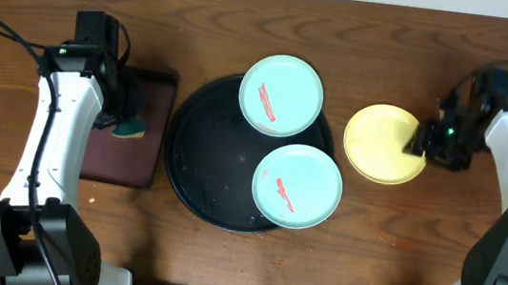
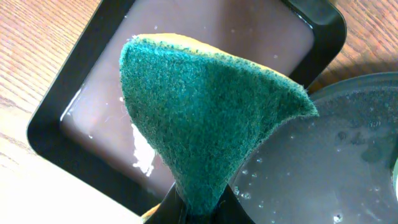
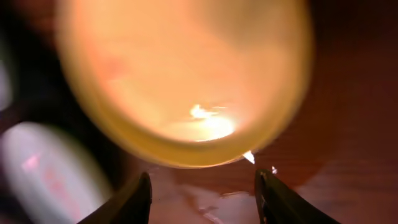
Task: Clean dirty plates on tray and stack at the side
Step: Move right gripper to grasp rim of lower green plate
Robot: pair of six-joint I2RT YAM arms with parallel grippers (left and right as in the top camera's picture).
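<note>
Left pincer (image 2: pixel 199 208): clamped on green sponge (image 2: pixel 205 124); brown tray (image 2: pixel 56 134) beneath. Right pincer (image 3: pixel 202 193): jaws spread, holding nothing; yellow plate (image 3: pixel 180 81) just ahead, on the table; beyond it, two red-smeared mint plates (image 1: pixel 281 95) on black tray (image 1: pixel 198 146).

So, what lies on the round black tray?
A far mint-blue plate and a near mint-blue plate, both smeared red, on the black tray. Anything beneath them is hidden.

You see a brown wood-grain tabletop (image 1: pixel 364 270) carrying a large round glossy black tray (image 1: pixel 204 156) at centre, a smaller rectangular dark-brown tray (image 1: pixel 127 159) just left of it, and a small round yellow plastic plate (image 1: pixel 377 142) just beside its right rim.
</note>
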